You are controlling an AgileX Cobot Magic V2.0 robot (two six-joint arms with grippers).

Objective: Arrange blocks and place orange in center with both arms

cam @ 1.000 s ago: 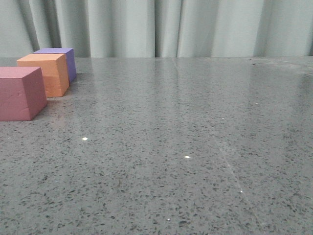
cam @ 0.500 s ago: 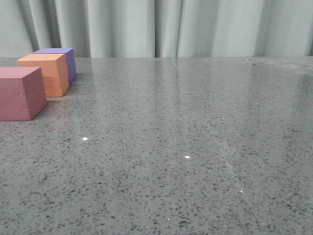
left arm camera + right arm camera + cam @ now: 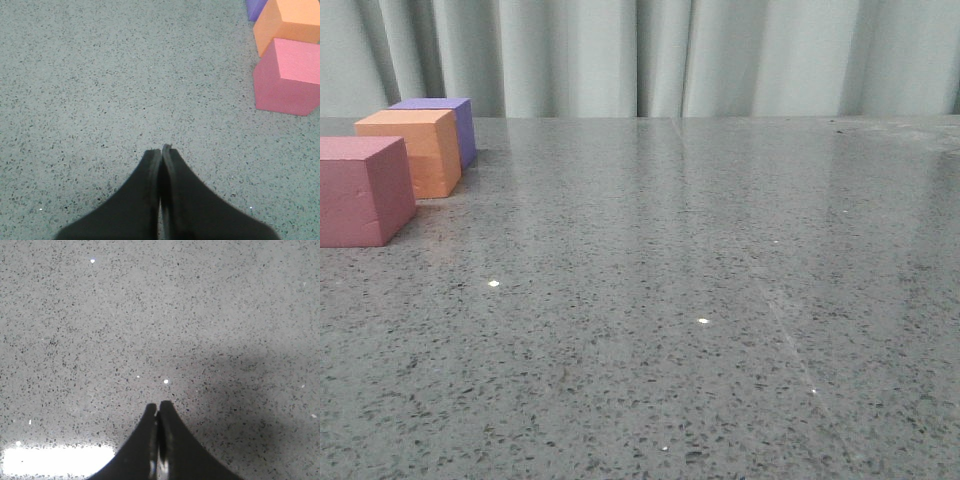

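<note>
Left gripper (image 3: 161, 152) and right gripper (image 3: 158, 407) closed (empty).

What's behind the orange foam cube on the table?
A purple foam cube stands right behind the orange foam cube. Only its top and one side show; the orange one covers the rest.

You were looking at a staged test bench, like a robotics lab rather than a home. A grey speckled stone-look table (image 3: 700, 300) ran back to a plain pale curtain (image 3: 650, 55) that closed off the room, and only three plain foam blocks (image 3: 405, 150) sat on it.
</note>
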